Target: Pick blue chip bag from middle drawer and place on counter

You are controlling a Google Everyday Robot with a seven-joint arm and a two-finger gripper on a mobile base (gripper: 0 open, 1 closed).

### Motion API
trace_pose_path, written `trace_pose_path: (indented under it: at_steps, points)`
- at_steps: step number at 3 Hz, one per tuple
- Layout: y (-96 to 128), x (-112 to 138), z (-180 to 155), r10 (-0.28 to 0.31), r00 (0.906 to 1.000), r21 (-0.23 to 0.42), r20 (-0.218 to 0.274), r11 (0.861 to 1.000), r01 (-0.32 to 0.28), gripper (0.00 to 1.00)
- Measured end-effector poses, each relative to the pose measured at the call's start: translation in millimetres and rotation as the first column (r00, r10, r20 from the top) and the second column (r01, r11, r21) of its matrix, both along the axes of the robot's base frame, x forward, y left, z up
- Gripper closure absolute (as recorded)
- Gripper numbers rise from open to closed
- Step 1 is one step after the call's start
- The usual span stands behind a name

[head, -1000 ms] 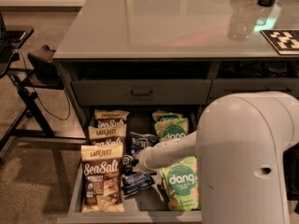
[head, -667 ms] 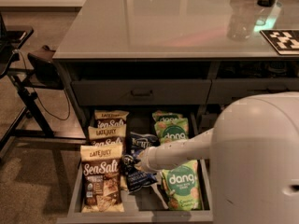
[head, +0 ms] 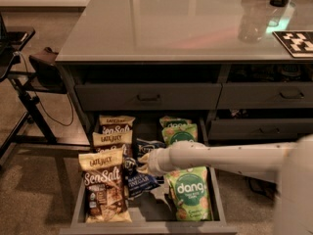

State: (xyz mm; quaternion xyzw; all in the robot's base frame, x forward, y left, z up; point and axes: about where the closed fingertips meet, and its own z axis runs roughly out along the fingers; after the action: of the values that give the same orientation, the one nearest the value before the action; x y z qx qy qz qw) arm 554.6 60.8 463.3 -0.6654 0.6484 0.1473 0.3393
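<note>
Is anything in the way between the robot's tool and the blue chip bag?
Nothing visible is. The tool sits in the middle drawer right at the blue chip bag, with the Sea Salt bag beside it.

In middle drawer (head: 146, 208): tan bags (head: 103, 186), blue chip bag (head: 141, 183), green bags (head: 190, 198); pincer (head: 131, 166) at centre.

End effector (head: 131, 166) low in the middle drawer (head: 149, 210), at the blue chip bag (head: 141, 182), between tan bags (head: 103, 185) and green bags (head: 190, 194).

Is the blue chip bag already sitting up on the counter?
No, the blue chip bag lies in the middle drawer below the counter, with the gripper down at it.
</note>
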Motion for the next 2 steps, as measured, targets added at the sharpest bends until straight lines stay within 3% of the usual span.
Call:
trace_pose_path:
  at_steps: [1, 2]
  points:
    - [0, -5, 74, 0.047, 0.9987, 0.133, 0.018, 0.990, -0.049, 1.00]
    - [0, -29, 96, 0.104, 0.9943, 0.177, 0.022, 0.978, -0.107, 1.00]
